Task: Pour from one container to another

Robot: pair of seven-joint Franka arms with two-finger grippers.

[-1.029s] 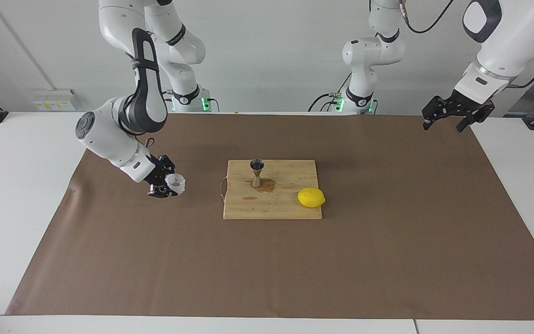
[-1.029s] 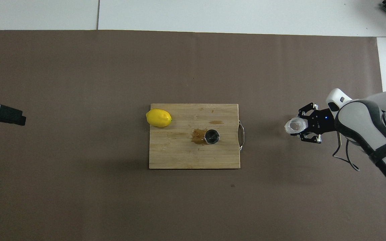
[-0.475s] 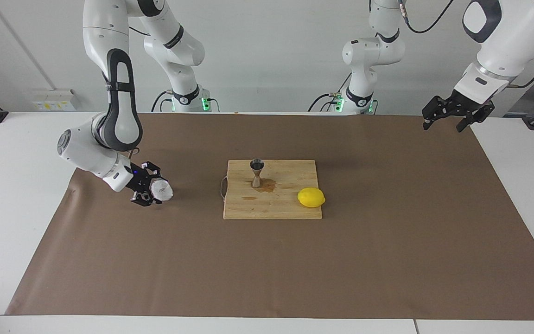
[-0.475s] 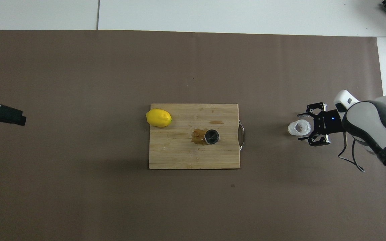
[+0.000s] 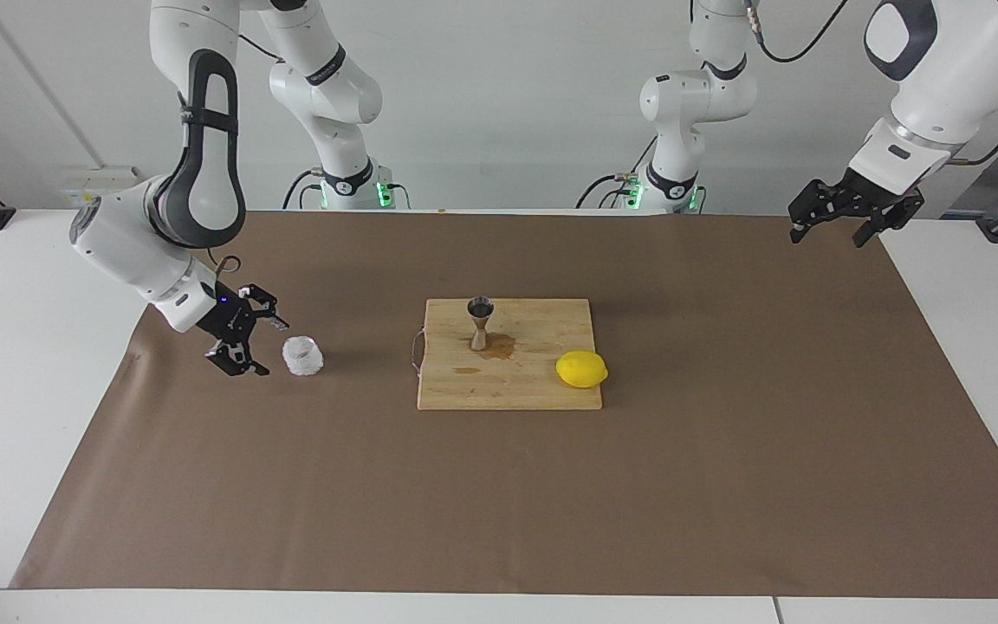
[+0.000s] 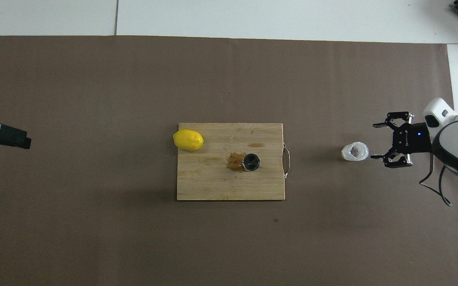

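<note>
Though unlabelled, cup (image 5: 302, 356) sits beside open right gripper (image 5: 254, 343).

White arms (image 5: 196, 52), grey joints, black fingers (image 5: 249, 368)

No text, label, brand, number or sign can be read anywhere in either view. A small pale plate on the wall (image 5: 102, 185) at the right arm's end of the table carries marks, but they are too small to make out.
</note>
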